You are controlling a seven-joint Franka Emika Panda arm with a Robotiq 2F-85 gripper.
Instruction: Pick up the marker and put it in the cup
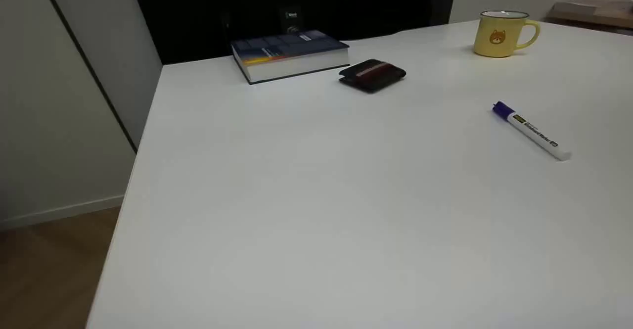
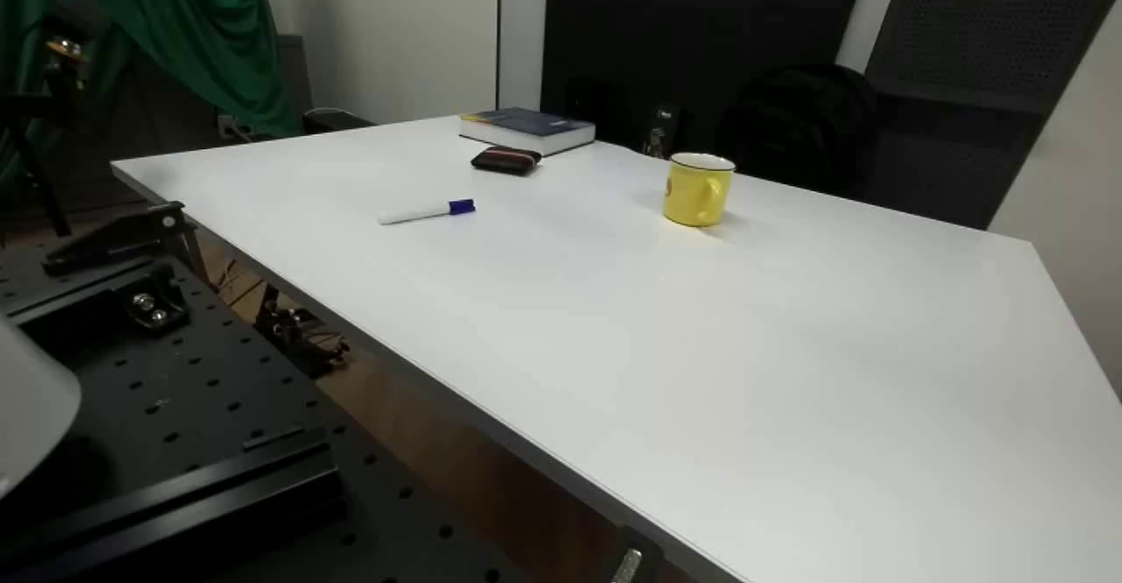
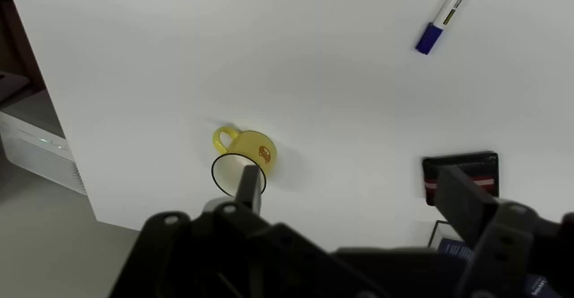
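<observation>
The marker (image 1: 536, 135) is slim and white with a blue cap. It lies flat on the white table, and also shows in an exterior view (image 2: 421, 214). In the wrist view the marker (image 3: 454, 1) is at the upper right, its white end cut off by the top edge. The cup (image 1: 489, 39) is a yellow mug standing upright near the table's far edge; it also shows in an exterior view (image 2: 691, 199). My gripper (image 3: 350, 174) is open and empty, above the table. In the wrist view its left finger overlaps the mouth of the cup (image 3: 251, 144). The gripper is out of both exterior views.
A dark wallet with a red stripe (image 1: 373, 77) lies between the cup and a thick blue book (image 1: 296, 62). In the wrist view the right finger partly covers the wallet (image 3: 466, 160), with the book (image 3: 453, 247) below. The table's edge (image 2: 421, 373) borders the black robot mount (image 2: 219, 390).
</observation>
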